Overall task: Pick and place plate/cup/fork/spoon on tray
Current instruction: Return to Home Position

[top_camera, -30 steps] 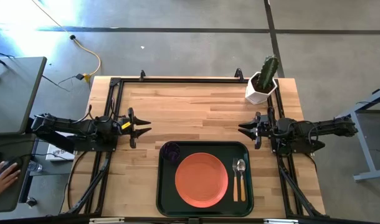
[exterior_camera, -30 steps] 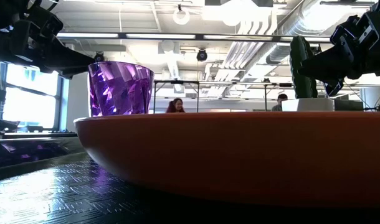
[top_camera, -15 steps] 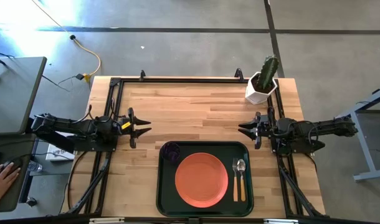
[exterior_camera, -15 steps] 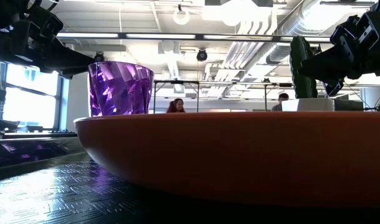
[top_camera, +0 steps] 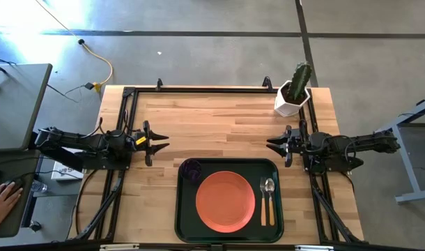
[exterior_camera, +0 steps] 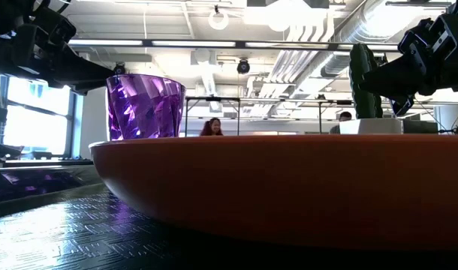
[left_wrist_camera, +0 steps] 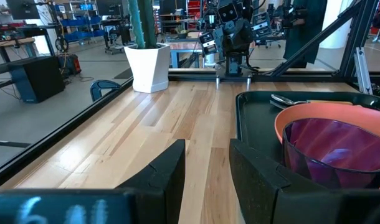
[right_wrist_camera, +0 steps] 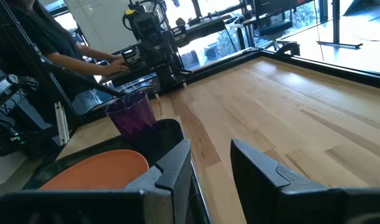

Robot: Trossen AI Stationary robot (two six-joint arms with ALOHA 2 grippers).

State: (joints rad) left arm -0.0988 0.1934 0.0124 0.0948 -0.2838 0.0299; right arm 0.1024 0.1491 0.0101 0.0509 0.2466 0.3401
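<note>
The left gripper [top_camera: 159,143] and right gripper [top_camera: 272,145] faced each other, fingers apart and empty. Between them, just aside of their line, lay one tray [top_camera: 184,213]. It held one plate [top_camera: 226,201], one cup [top_camera: 192,169] nearest the left gripper, and one fork [top_camera: 263,199] and one spoon [top_camera: 270,199] nearest the right, crosswise to its fingers.
</note>
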